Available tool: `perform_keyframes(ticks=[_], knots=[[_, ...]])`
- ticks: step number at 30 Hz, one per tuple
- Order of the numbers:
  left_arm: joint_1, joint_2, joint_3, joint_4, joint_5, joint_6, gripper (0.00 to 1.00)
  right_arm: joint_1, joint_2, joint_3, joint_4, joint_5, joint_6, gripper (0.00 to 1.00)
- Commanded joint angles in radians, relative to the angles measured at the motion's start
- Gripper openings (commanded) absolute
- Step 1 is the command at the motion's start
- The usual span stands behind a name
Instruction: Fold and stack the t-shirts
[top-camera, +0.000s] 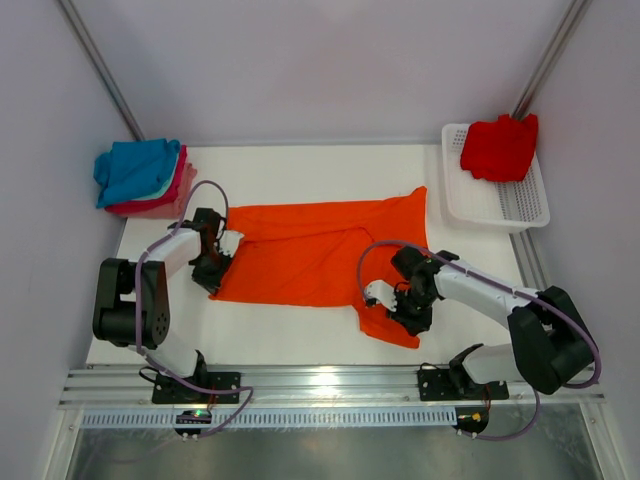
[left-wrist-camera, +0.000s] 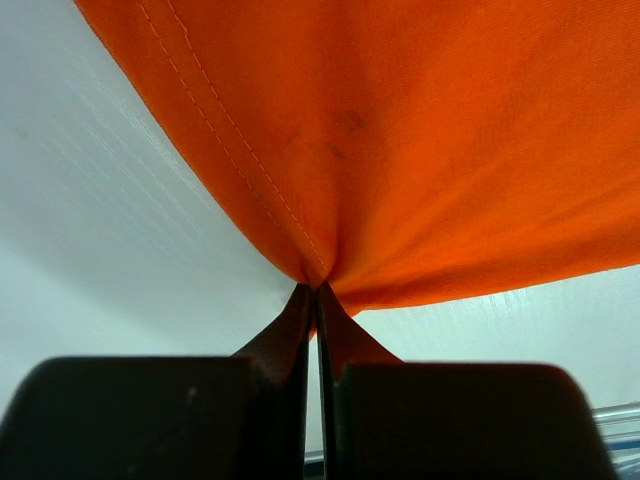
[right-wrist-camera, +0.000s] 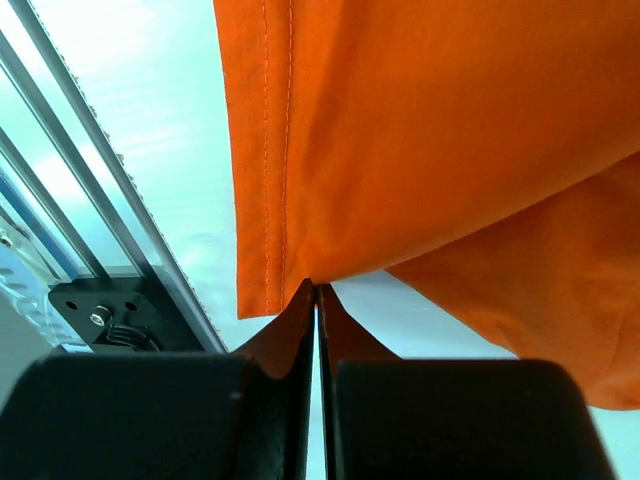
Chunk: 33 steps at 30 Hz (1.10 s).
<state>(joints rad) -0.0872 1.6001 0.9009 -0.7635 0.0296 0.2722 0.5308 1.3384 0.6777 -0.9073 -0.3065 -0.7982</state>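
A bright orange t-shirt (top-camera: 310, 255) lies spread across the middle of the table. My left gripper (top-camera: 212, 270) is shut on its left hem edge; in the left wrist view the orange cloth (left-wrist-camera: 400, 130) puckers into the closed tips (left-wrist-camera: 316, 290). My right gripper (top-camera: 405, 312) is shut on the shirt's near right sleeve corner; in the right wrist view the stitched hem (right-wrist-camera: 265, 200) runs down into the closed tips (right-wrist-camera: 316, 288). A folded stack of t-shirts, teal on top (top-camera: 135, 170) with pink and red beneath (top-camera: 172, 195), sits at the back left. A red t-shirt (top-camera: 500, 147) lies in the basket.
A white mesh basket (top-camera: 505, 205) stands at the back right of the table. A metal rail (top-camera: 330, 382) with both arm bases runs along the near edge; it also shows in the right wrist view as a rail (right-wrist-camera: 80, 200). Grey walls enclose the table.
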Motion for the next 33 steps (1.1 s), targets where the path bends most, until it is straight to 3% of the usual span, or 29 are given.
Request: perform_keyframes(ticks=[1, 11, 19, 27, 33], knots=[[0.004, -0.002, 0.015, -0.003, 0.009, 0.004, 0.0, 0.011, 0.007, 0.005, -0.008, -0.017, -0.001, 0.03], [0.004, -0.002, 0.015, -0.003, 0.006, 0.002, 0.0, 0.012, -0.05, 0.011, 0.008, -0.013, 0.022, 0.03], [0.004, 0.0, 0.01, 0.004, 0.003, 0.002, 0.0, 0.014, -0.208, 0.054, 0.076, 0.081, 0.071, 0.03], [0.004, -0.006, 0.009, 0.007, -0.008, -0.001, 0.0, 0.014, -0.277, 0.109, 0.192, 0.272, 0.142, 0.03], [0.009, -0.093, 0.073, -0.005, -0.047, -0.01, 0.0, 0.014, -0.22, 0.181, 0.359, 0.453, 0.18, 0.03]])
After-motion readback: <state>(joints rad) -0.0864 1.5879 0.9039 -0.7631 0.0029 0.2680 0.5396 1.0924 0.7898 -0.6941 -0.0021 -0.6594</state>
